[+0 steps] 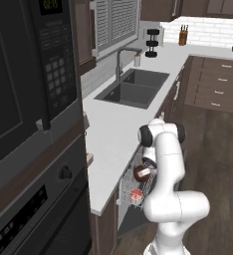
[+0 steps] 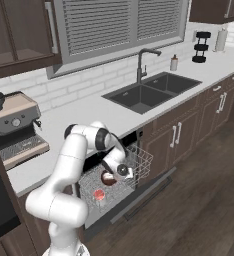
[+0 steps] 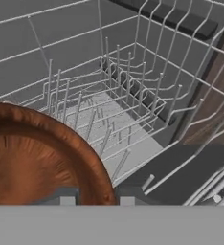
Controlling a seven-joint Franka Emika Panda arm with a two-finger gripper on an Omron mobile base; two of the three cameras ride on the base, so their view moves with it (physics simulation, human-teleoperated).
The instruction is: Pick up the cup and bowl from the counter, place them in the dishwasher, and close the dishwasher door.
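Over the pulled-out wire rack [image 2: 139, 162] of the dishwasher [image 1: 131, 219], the bowl [image 2: 108, 178] hangs in the claw [image 2: 112, 176], dark reddish-brown and glossy, rim toward the hand camera. In the hand view the bowl [image 3: 37, 158] covers the lower left, with the finger tips [image 3: 67, 200] at its near edge, so the claw looks clamped on the rim; no gap between tips and bowl is visible. The cup [image 2: 99, 194] already sits in the rack, lower and nearer the base than the bowl, apart from it.

Step in hand, as I judge it: bowl placement, the second item; cup done, door not yet shut. The next move calls for lowering the bowl onto the rack floor among the upright tines [image 3: 115, 72], then opening the claw and lifting straight out.

Edges: the rack's wire walls rise around the drop spot; tines stand just beyond the bowl and could catch or tilt it. The bench [image 2: 84, 112] edge overhangs behind the rack, close beside the arm's wrist, but upward room is open there. The dishwasher door [image 2: 144, 192] lies folded down, flat in front of the rack; the wood floor [image 2: 199, 200] beyond is open. Free room is mostly upward and outward, away from the cabinets [image 2: 179, 137].
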